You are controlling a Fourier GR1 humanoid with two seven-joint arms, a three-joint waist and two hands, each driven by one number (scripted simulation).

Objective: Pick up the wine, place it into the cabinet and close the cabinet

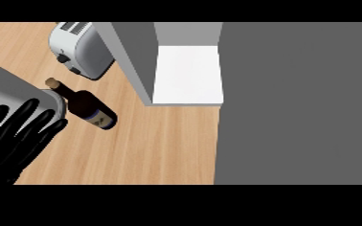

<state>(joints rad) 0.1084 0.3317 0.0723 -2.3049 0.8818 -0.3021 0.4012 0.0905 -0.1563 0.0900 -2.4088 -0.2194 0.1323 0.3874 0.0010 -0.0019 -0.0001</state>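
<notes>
At the far left of the head view we see the left hand, black, coming in at the left side. Its fingers are straight and spread, pointing up and a little to the right. They hold nothing. Behind the hand we see a grey container, which stands on the counter.

Just to the right of the fingertips lies the wine, a dark bottle on its side on the wooden counter. Its long axis goes diagonally: the neck with the cork points to the upper left, toward the grey container, and the wide base points to the lower right. We see a small label near the base. The cork end is very near the grey container; we cannot tell if they touch. The bottle is near the hand, but the fingers are not around it.

Above the bottle, at the upper left, stands a toaster, grey-white, with slots on top and dark knobs on its side.

Further right is the cabinet, open. We see its grey side wall and the white shelf inside. The wine is outside of it, to the lower left.

The whole right part of the view is filled by a big grey panel, which we take for the cabinet's door. The right hand does not show.
</notes>
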